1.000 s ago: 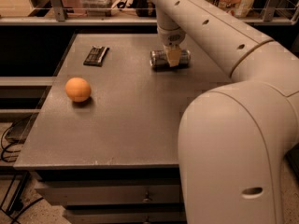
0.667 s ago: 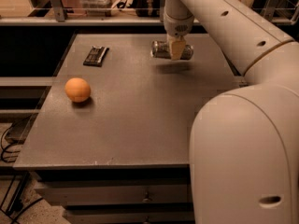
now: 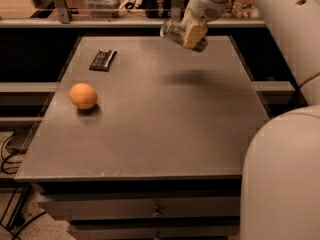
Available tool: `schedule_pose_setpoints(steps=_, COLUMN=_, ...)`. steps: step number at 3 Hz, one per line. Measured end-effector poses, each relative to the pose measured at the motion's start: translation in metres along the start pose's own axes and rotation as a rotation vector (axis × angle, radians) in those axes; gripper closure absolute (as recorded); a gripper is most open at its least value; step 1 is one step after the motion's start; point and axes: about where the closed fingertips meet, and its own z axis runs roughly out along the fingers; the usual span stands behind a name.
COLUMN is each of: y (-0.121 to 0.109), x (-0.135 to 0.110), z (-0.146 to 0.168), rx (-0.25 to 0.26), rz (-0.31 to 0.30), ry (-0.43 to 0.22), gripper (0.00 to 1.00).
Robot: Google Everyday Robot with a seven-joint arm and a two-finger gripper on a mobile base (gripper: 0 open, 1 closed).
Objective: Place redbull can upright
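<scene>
Camera view: gripper (image 3: 192,36) is up over the far side of the table (image 3: 165,129), clamped across the middle of the redbull can (image 3: 171,30). Can is airborne, on its side, slightly tilted, shiny end pointing left. Its shadow (image 3: 187,77) sits on the tabletop below, so no contact. Mid-body grasp makes sense: my guess is it leaves both ends free for rotating the can vertical. Orange ball (image 3: 82,95) and dark bar (image 3: 102,59) sit well off to the left, out of the drop zone.
</scene>
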Motion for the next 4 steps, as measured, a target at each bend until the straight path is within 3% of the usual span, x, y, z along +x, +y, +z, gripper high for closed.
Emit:
schedule_pose_setpoints(steps=2, y=0.010, x=-0.010, z=-0.031, rx=0.071, rz=0.166, ry=-0.328, gripper=1.00)
schedule_pose_setpoints(steps=4, y=0.032, x=-0.005, z=-0.017, rx=0.046, rz=0.343, ry=-0.599, gripper=1.00)
